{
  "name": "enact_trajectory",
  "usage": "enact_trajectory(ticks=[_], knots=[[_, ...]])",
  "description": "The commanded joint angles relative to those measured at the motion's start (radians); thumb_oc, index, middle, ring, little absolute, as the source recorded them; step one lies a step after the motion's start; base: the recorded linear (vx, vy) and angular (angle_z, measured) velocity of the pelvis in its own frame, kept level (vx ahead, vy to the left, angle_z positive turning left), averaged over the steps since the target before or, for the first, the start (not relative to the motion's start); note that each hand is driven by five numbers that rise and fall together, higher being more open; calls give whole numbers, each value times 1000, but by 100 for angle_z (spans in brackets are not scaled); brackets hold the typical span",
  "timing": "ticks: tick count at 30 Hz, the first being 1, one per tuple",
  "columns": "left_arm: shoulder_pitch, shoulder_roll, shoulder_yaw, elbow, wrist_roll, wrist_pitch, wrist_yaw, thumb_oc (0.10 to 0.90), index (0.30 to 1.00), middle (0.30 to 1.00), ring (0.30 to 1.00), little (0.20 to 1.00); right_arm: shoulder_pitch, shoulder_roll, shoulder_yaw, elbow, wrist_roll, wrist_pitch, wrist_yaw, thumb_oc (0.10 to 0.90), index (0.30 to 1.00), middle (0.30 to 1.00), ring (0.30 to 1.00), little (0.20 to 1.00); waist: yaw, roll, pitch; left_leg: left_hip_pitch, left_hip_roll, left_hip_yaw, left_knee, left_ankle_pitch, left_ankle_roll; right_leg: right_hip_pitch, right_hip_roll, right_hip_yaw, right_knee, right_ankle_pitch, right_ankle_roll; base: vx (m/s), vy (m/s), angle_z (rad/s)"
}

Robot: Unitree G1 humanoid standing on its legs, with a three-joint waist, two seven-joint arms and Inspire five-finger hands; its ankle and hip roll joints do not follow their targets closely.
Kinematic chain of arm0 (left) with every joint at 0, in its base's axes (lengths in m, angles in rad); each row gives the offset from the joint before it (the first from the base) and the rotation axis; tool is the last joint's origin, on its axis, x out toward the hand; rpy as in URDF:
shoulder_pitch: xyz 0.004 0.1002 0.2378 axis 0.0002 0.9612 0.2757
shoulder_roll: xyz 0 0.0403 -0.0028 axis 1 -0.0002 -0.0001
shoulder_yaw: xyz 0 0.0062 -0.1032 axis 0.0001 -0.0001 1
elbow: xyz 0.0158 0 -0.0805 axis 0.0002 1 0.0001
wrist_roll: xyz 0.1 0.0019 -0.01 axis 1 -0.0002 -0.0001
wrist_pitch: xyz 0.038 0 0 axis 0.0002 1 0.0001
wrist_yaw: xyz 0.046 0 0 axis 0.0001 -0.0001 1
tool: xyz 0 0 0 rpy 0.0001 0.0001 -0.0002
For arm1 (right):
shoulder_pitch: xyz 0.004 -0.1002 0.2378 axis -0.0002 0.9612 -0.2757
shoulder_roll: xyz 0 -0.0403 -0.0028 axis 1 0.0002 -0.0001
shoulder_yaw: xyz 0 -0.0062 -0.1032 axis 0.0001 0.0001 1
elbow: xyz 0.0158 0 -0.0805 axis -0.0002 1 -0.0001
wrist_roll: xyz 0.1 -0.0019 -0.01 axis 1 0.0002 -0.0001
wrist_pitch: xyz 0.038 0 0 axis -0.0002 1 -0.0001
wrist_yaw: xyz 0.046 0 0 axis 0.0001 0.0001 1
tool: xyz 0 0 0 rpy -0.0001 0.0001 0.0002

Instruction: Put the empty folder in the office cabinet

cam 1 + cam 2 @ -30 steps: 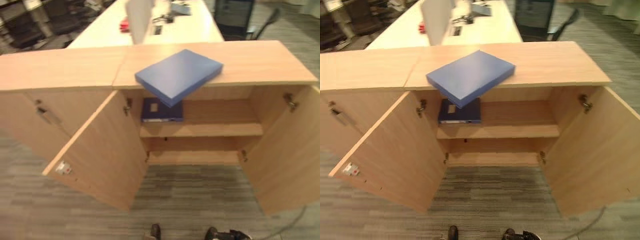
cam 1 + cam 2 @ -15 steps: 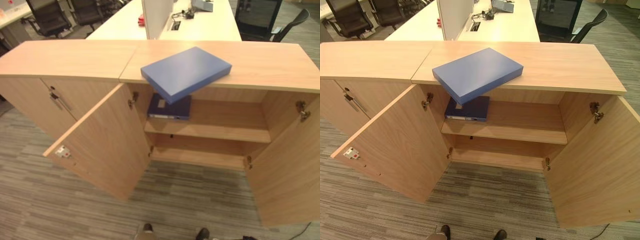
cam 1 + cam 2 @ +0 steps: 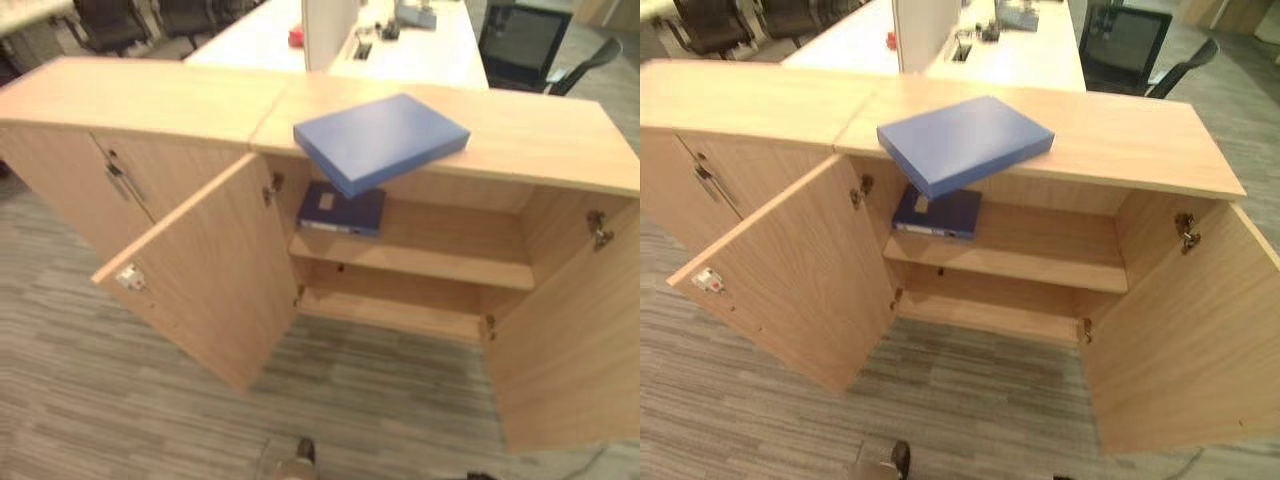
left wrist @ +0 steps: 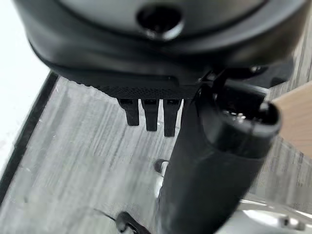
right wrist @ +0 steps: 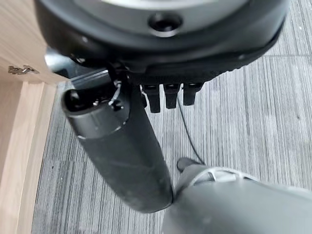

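Centrally in the upper half of the head views, a flat blue folder lies on the wooden top of an office cabinet, turned at an angle, with its near corner jutting out past the top's front edge. Both cabinet doors stand open. Below the folder, on the upper shelf, a darker blue binder lies at the left; the lower shelf looks bare. Behind the cabinet, at the top of the frame, runs a pale desk.

Judged by its look, the folder is a stiff, boxy case, light if empty, with smooth faces that could slide in a grip. The overhanging corner seems the best place to take hold, thumb above and fingers beneath.

Down by the striped carpet, the left hand and right hand each hang relaxed, fingers straight, grasping nothing. Both are well apart from the folder, which neither hand touches.
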Motion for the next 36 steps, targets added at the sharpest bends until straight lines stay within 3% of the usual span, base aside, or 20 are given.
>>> enact_trajectory(ticks=[1, 8, 11, 12, 15, 17, 19, 21, 23, 24, 27, 30, 33, 36], knots=[[-19, 19, 7, 12, -6, -16, 2, 800, 900, 900, 900, 900, -12, -12, 16, 22, -41, 10, 12, 800, 900, 900, 900, 900, -1, -18, -6, -38, -76, 2, -39, 23, 19, 105, -61, -22, -218, 154, 119, 129, 150, -19], [-24, 30, 10, 11, 9, -16, 0, 800, 900, 900, 900, 900, -21, -6, 11, 12, -47, 12, 21, 800, 900, 900, 900, 900, -5, -19, -21, -1, -113, 21, -57, -6, 49, 93, -121, -11, -172, 180, 153, 95, 131, -9], [-18, 33, 13, 18, 26, -14, -4, 800, 900, 900, 900, 900, -23, -6, 8, 1, -60, 14, 28, 800, 900, 900, 900, 900, -5, -14, -22, 34, -146, 29, -66, -33, 79, 71, -196, -13, -68, 230, 178, 89, 149, -2], [-19, 33, 13, 18, 26, -14, -4, 800, 900, 900, 900, 900, -23, -6, 8, 0, -60, 14, 28, 800, 900, 900, 900, 900, -4, -15, -22, 34, -147, 30, -67, -33, 80, 70, -198, -12, -66, 229, 179, 63, 115, -6], [-9, 41, 15, 27, 46, -5, -12, 800, 900, 900, 900, 900, -14, -4, 12, -14, -66, 15, 28, 800, 900, 900, 900, 900, -9, -6, -4, 110, -171, 26, -92, -79, 105, 20, -300, -27, 95, 312, 193, 131, 143, -7], [-10, 43, 15, 27, 46, -5, -11, 800, 900, 900, 900, 900, -14, -4, 15, -18, -68, 17, 28, 800, 900, 900, 900, 900, -9, -5, 6, 113, -165, 41, -95, -69, 108, -2, -311, -55, 84, 322, 172, 30, 14, -6], [-14, 47, 17, 28, 46, -5, -10, 800, 900, 900, 900, 900, -18, -6, 16, -25, -68, 15, 26, 800, 900, 900, 900, 900, -14, -2, 15, 117, -155, 35, -95, -72, 101, -20, -296, -66, 54, 313, 165, 66, -99, -6], [-18, 51, 15, 26, 46, -11, -4, 800, 900, 900, 900, 900, -36, -8, 23, -31, -65, 14, 24, 800, 900, 900, 900, 900, -38, -13, 46, 135, -144, 7, -82, -88, 86, -85, -232, -25, -69, 321, 170, 135, -231, -1], [-23, 54, 18, 25, 43, -15, 1, 800, 900, 900, 900, 900, -46, -4, 25, -29, -52, 14, 23, 800, 900, 900, 900, 900, -63, -29, 66, 175, -140, -28, -77, -115, 74, -151, -152, 26, -193, 370, 182, 201, -216, 4], [-23, 54, 19, 25, 43, -15, 1, 800, 900, 900, 900, 900, -47, -3, 25, -28, -52, 14, 23, 800, 900, 900, 900, 900, -65, -32, 65, 172, -142, -29, -77, -112, 74, -152, -153, 25, -196, 373, 181, 215, -173, 9], [-27, 56, 30, 31, 41, -15, 2, 800, 900, 900, 900, 900, -41, 2, 30, -23, -42, 14, 26, 800, 900, 900, 900, 900, -80, -40, 67, 217, -132, -72, -86, -139, 59, -168, -92, 47, -270, 388, 181, 212, -153, 40], [-25, 53, 48, 34, 25, -16, 11, 800, 900, 900, 900, 900, -36, -1, 28, -15, -33, 8, 24, 800, 900, 900, 900, 900, -87, -50, 58, 218, -110, -88, -82, -147, 46, -168, -93, 36, -252, 392, 170, 190, -184, 66], [-32, 48, 51, 29, -4, -21, 21, 800, 900, 900, 900, 900, -29, -15, 31, -5, -30, 4, 14, 800, 900, 900, 900, 900, -88, -38, 58, 208, -62, -109, -65, -162, 25, -178, -87, 18, -209, 353, 151, 163, -192, 43], [-42, 45, 44, 21, -20, -25, 29, 800, 900, 900, 900, 900, -36, -33, 17, -5, -10, 1, 3, 800, 900, 900, 900, 900, -97, -34, 68, 184, -47, -126, -63, -148, 15, -202, -95, 11, -176, 337, 142, 56, -122, 25]])
